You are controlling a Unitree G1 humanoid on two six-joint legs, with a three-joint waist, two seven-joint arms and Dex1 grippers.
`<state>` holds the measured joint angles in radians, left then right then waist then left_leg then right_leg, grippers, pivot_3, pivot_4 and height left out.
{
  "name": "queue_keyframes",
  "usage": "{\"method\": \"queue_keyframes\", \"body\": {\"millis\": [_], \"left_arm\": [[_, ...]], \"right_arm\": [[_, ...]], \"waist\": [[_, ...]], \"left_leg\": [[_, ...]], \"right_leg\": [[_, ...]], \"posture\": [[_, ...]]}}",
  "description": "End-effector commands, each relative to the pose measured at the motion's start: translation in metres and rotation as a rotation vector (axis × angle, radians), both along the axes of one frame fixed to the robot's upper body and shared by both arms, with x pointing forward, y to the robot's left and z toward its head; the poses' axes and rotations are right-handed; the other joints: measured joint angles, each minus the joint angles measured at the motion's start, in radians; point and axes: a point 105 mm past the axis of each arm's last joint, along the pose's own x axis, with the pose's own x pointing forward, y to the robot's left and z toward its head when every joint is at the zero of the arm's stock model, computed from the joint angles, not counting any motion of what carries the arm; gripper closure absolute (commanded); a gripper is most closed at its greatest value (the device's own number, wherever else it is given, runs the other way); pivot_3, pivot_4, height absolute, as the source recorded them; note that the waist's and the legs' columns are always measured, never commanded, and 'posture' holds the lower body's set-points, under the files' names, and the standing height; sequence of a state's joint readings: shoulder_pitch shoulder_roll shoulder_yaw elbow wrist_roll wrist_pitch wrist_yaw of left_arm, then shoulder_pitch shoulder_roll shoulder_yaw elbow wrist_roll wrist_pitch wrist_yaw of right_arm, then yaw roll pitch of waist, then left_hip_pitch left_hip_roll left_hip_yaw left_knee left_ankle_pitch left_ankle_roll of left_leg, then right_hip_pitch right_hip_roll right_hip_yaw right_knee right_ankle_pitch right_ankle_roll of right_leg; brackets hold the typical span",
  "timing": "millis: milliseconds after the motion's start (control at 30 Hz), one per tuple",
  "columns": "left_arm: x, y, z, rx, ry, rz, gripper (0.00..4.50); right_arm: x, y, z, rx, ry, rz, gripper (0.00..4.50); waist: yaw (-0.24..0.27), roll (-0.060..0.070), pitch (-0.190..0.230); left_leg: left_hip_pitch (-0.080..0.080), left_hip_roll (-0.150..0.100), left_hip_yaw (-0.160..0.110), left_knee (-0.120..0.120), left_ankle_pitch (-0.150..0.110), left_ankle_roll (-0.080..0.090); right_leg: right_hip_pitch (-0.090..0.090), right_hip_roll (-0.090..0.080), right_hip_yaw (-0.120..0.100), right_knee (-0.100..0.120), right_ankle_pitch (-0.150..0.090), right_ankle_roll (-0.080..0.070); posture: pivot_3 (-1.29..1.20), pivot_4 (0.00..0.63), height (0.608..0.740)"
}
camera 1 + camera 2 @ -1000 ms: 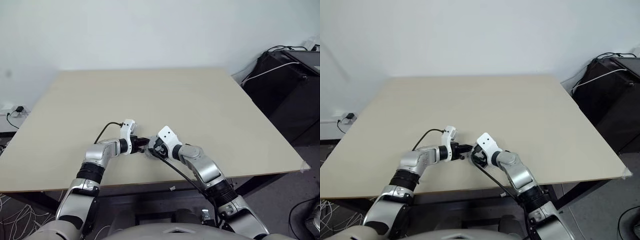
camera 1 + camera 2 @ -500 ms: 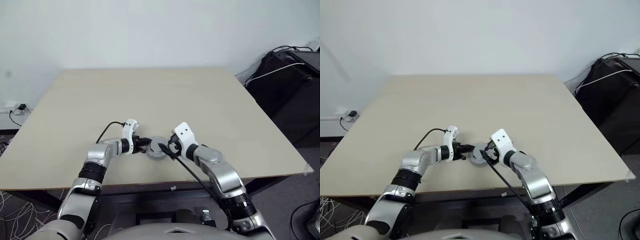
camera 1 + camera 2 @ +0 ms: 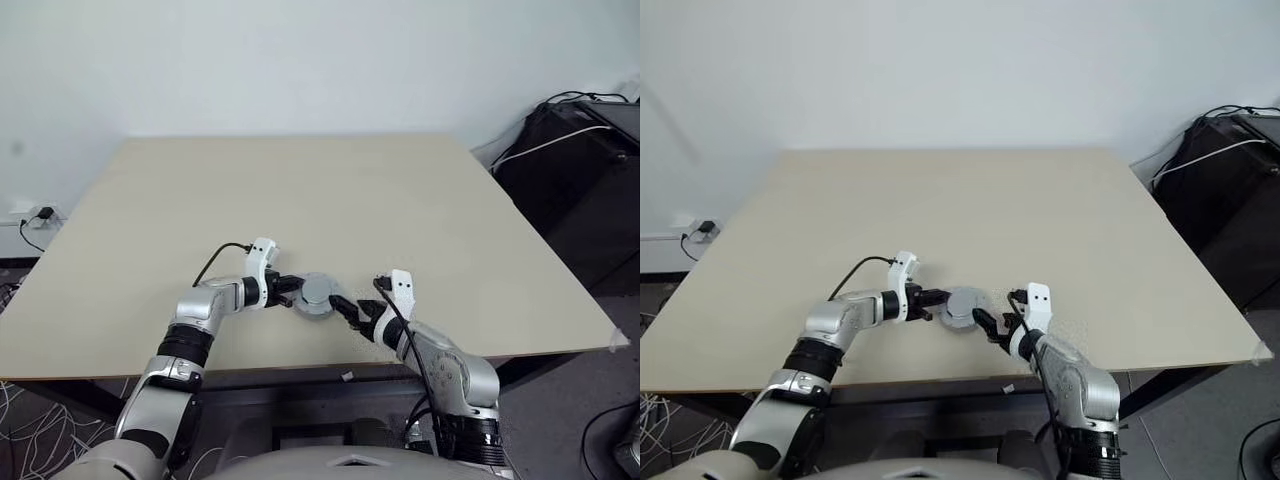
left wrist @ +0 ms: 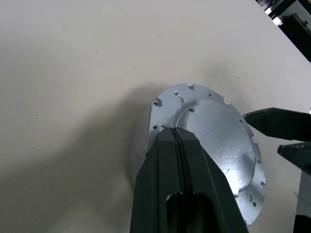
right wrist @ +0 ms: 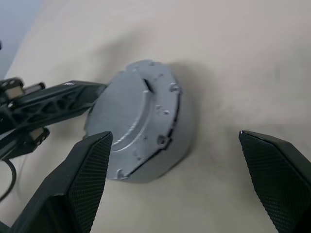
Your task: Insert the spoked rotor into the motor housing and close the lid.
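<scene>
A: Left wrist view shows the lid (image 4: 214, 141) seated on the motor housing (image 5: 177, 141), near the front edge of the worktop (image 3: 420, 200), about the middle.

B: The end effectors?

A: Left end effector (image 3: 291, 288) is closed, its tip resting on the lid's rim. Right end effector (image 3: 357, 311) is wide open, holding nothing, just beside.

B: Handling?

A: Probably stiff metal, smooth, somewhat slippery. I would take it across the side wall.

Both arms reach forward and bend inward at the elbows, so the two hands point toward each other low in front of the body. The left hand (image 3: 287, 290) has its two black fingers (image 4: 177, 160) pressed together, pointing forward and to the right. The right hand (image 3: 350, 310) points forward-left, its fingers (image 5: 82, 179) spread wide apart.
</scene>
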<state>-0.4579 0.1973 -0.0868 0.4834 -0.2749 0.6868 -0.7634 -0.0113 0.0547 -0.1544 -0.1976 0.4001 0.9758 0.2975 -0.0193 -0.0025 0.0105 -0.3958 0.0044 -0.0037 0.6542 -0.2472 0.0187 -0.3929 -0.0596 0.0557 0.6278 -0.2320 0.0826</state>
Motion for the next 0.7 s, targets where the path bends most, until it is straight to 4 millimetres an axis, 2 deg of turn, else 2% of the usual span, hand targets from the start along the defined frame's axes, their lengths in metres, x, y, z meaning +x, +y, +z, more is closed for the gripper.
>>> {"method": "queue_keyframes", "body": {"millis": [33,467,700], "left_arm": [[-0.008,-0.008,-0.009,0.022,0.03,-0.045,4.5],[-0.008,-0.007,-0.01,0.028,0.026,-0.039,4.5],[-0.007,-0.009,-0.009,0.023,0.018,-0.037,4.5]], "right_arm": [[0.011,0.013,0.015,0.13,-0.001,-0.024,0.03],[0.012,0.051,0.033,0.368,0.057,0.073,0.03],[0.016,0.055,0.018,0.323,0.115,0.057,0.03]], "waist": [[0.0,0.0,0.0],[-0.002,0.001,0.0],[-0.006,0.001,0.0]], "left_leg": [[0.0,0.0,0.0,0.0,0.0,0.0],[0.0,0.0,0.0,-0.001,0.0,0.0],[0.001,0.0,0.0,-0.001,0.0,0.0]], "right_leg": [[0.0,0.0,0.0,0.0,0.0,0.0],[0.0,0.0,0.0,0.0,0.0,0.0],[0.0,0.0,0.0,0.0,-0.001,0.001]], "posture": [[0.0,0.0,0.74],[0.0,0.0,0.74],[0.0,0.0,0.74]]}}
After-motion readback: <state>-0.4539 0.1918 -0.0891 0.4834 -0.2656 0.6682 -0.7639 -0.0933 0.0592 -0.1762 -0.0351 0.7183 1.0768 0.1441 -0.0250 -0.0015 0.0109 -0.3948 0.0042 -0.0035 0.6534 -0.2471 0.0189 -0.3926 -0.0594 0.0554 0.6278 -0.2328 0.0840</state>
